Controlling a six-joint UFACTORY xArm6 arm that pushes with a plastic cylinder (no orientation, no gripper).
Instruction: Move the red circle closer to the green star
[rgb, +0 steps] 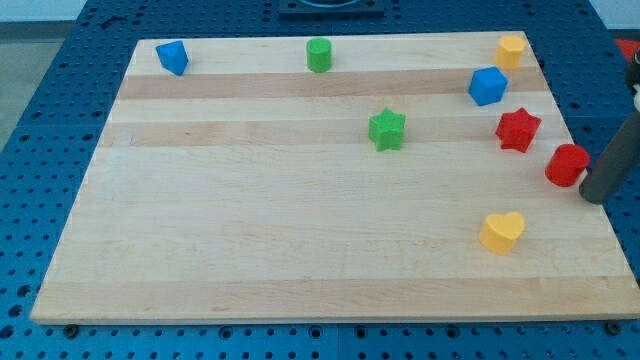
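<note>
At the board's right edge you have the red circle (567, 165), a short round puck that from here looks to stand on its flat face, so it has no long axis and points no particular way; any side takes a push equally well. Your tip (597, 198) sits just beside it on the view's right, slightly lower, touching or nearly so – you cannot tell which. There is no hand to spread or pinch, only the bare rod. The green star (387, 129) lies well off to the view's left and a little higher, so the tip is already behind the circle on roughly the right line. Mind the red star (518, 129) just up-left of the circle; the yellow heart (502, 232) sits below, clear of the path
</note>
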